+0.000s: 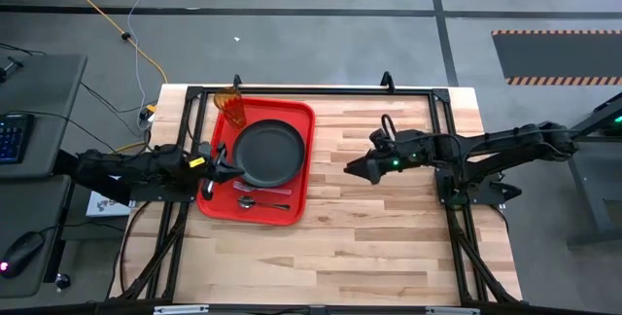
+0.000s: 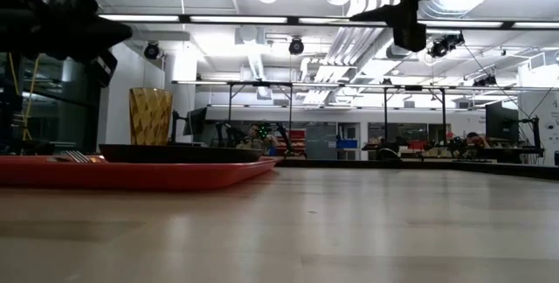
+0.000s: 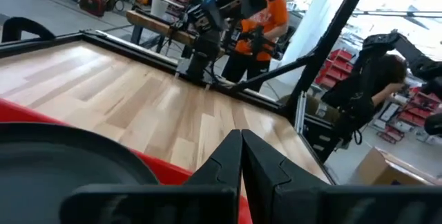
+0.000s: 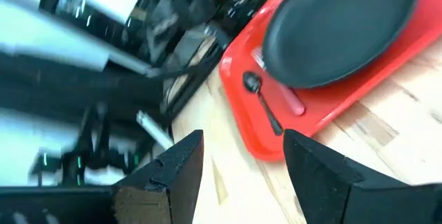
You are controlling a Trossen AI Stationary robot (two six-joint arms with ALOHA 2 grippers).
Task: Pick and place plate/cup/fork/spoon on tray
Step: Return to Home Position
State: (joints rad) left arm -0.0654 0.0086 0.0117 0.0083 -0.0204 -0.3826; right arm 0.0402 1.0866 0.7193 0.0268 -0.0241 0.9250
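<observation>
All four items sit on the tray [image 1: 303, 198]. The plate [image 1: 270, 152] is in the middle and the cup [image 1: 231, 106] in a corner. The fork [image 1: 258, 191] and spoon [image 1: 264, 204] lie side by side beside the plate, not overlapping. My left end effector [image 1: 224, 164] hovers at the tray's left rim, pinched together and empty. My right end effector [image 1: 352, 169] is over bare surface [image 1: 389, 247], about half open and empty. I judge only homing is left.
</observation>
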